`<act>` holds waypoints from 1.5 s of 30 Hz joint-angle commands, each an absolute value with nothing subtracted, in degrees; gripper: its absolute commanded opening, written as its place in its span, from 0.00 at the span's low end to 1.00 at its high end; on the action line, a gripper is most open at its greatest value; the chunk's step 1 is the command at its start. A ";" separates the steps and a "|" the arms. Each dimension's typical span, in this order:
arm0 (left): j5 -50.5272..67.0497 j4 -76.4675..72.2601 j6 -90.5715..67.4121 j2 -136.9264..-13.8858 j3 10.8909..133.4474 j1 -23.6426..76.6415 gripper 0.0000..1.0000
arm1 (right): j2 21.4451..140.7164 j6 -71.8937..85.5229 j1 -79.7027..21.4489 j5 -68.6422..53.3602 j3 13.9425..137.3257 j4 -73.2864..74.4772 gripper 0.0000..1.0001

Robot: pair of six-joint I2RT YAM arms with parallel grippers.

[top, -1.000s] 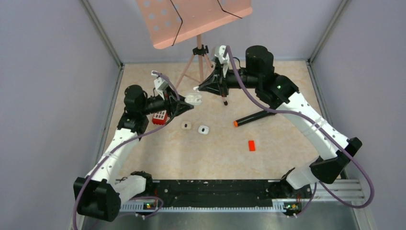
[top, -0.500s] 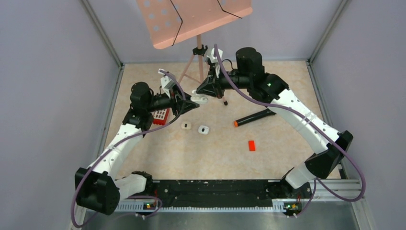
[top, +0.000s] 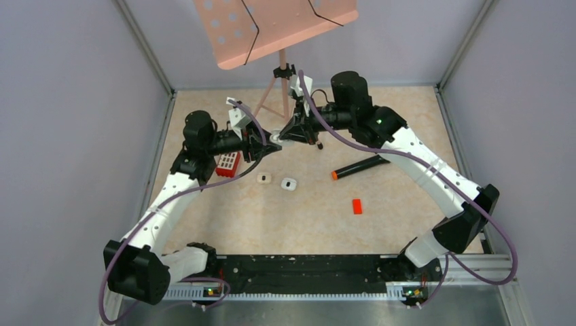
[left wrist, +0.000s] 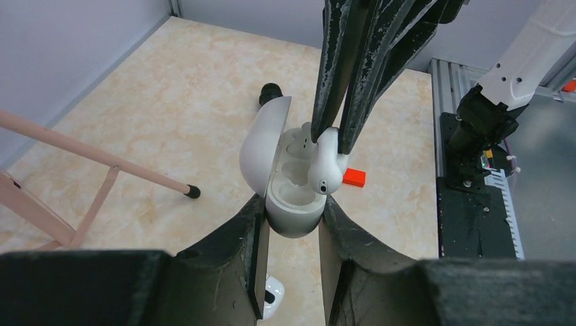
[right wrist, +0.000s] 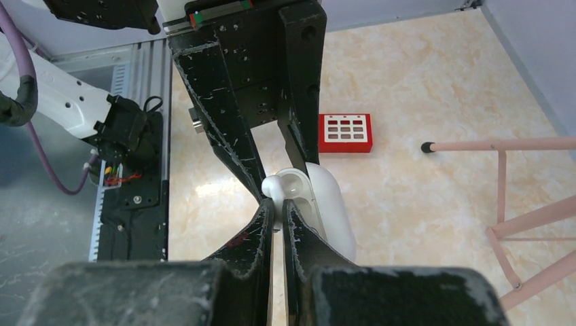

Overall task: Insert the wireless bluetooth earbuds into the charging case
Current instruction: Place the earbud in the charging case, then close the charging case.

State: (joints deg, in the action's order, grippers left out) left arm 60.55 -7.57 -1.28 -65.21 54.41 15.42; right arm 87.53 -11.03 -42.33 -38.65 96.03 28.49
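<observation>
Nearest, along the bottom edge of the top view, a black rail (top: 299, 268) with both arm bases on it. Just beyond, right of centre on the beige table (top: 394, 227), a small red block (top: 356, 206). Further up, near the middle, two small white pebble-like cases (top: 264, 178) side by side, not touching. To their right, a black marker (top: 360, 166) with an orange tip, lying flat. To their left, a red box (top: 228, 164) with a white grid on top. Beyond these, above centre, left gripper (top: 267, 145) and right gripper (top: 289, 134) tip to tip above the table. Seen from the left wrist, in mid frame: charging case (left wrist: 292, 210) pinched upright between the left fingers (left wrist: 248, 234), closed tight on its lower body, lid (left wrist: 261, 153) swung open to the left. From the top of that frame, right fingers (left wrist: 331, 75) reaching down, closed narrowly on the stem of one white earbud (left wrist: 325, 166). Bulb down at the case's open mouth, touching the right rim, not sunk into a well. Farthest back, at the upper edge of the top view, a pink music stand (top: 272, 27) on a tripod.
</observation>
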 commanded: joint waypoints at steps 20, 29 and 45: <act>63.28 -2.37 6.93 -65.79 59.63 15.71 0.00 | 88.78 -18.84 -45.07 -33.62 95.76 30.93 0.00; 63.16 -1.18 8.27 -66.05 59.57 15.73 0.00 | 88.36 -19.68 -46.27 -32.77 98.16 31.92 0.16; 64.24 3.73 11.79 -66.57 60.98 15.73 0.00 | 87.25 -22.36 -43.95 -33.60 100.65 38.23 0.83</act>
